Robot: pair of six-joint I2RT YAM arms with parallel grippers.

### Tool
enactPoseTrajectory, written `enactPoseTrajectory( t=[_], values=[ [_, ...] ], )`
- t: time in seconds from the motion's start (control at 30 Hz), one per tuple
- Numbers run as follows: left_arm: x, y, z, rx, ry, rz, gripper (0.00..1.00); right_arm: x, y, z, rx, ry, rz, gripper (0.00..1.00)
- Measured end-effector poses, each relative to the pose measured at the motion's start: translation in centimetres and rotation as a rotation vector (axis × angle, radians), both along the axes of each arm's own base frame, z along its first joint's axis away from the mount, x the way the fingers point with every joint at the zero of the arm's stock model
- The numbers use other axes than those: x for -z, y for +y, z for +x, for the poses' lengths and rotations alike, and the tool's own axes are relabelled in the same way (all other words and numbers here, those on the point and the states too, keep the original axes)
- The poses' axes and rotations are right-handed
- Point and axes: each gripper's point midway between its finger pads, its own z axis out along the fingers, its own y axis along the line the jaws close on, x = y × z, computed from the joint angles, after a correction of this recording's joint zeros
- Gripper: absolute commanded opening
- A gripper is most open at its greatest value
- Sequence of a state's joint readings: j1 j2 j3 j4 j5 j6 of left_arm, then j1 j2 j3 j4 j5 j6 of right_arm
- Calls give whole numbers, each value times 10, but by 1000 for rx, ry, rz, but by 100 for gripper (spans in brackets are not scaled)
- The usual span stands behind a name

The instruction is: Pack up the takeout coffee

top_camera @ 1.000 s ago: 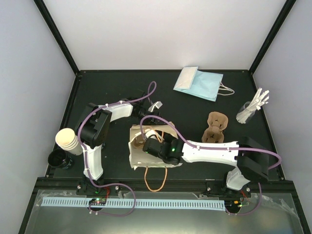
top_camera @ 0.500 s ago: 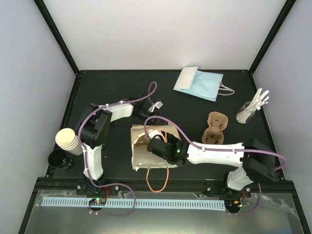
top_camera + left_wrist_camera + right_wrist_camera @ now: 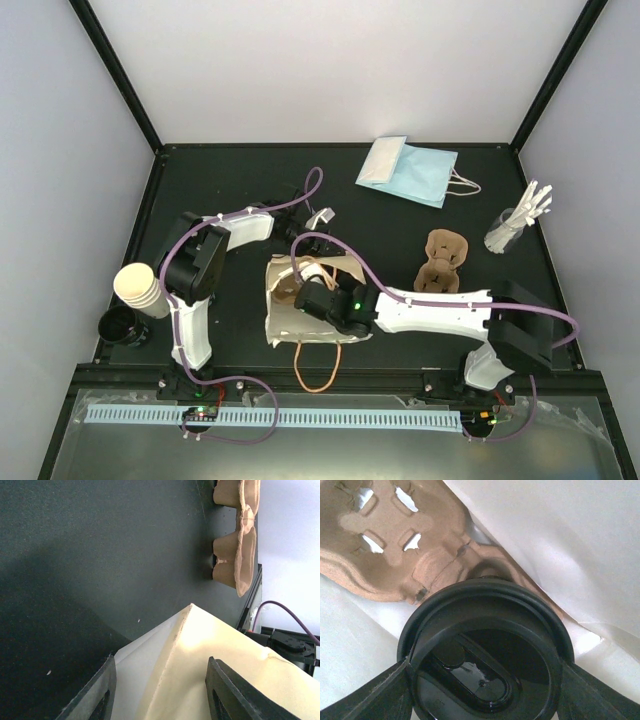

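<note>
Our right gripper point(image 3: 487, 690) is inside the paper bag point(image 3: 283, 325). Its two fingers stand rather wide, one on each side of the black lid of the takeout coffee point(image 3: 480, 630), and they press on it, so we judge that the cup is held. The wide opening is needed because the lid is round and broad. The cup is upright with the lid toward the wrist camera, which in our judgement prevents spilling.

Just under and beside the cup, also inside the bag, lies a brown pulp carrier point(image 3: 395, 555). The cup is at one of its hollows, but we cannot tell if it already sits in it.

Our left gripper point(image 3: 160, 680) is at the far rim of the bag, half closed on a folded corner of the paper. We think it holds the mouth open and the bag steady, so that the right arm can enter.

A second carrier point(image 3: 440, 262) stands on the table point(image 3: 230, 190) to the right of the bag, apart from it.
</note>
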State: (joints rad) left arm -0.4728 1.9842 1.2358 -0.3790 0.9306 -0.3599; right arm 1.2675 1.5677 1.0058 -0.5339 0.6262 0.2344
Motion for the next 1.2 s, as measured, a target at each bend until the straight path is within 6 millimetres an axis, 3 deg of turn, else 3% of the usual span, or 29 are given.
enactPoseTrajectory(
  t=[0.23, 0.53, 1.0, 1.2],
  values=[
    [1, 0, 1, -3, -7, 4, 51, -2, 9, 3, -10, 11, -65, 60],
    [-1, -1, 1, -1, -11, 5, 52, 0, 2, 0, -16, 7, -42, 60],
    [-16, -3, -4, 7, -26, 25, 85, 5, 6, -12, -44, -77, -39, 61],
    [-34, 1, 9, -13, -61, 49, 98, 11, 11, -23, -73, -117, -79, 61]
  ],
)
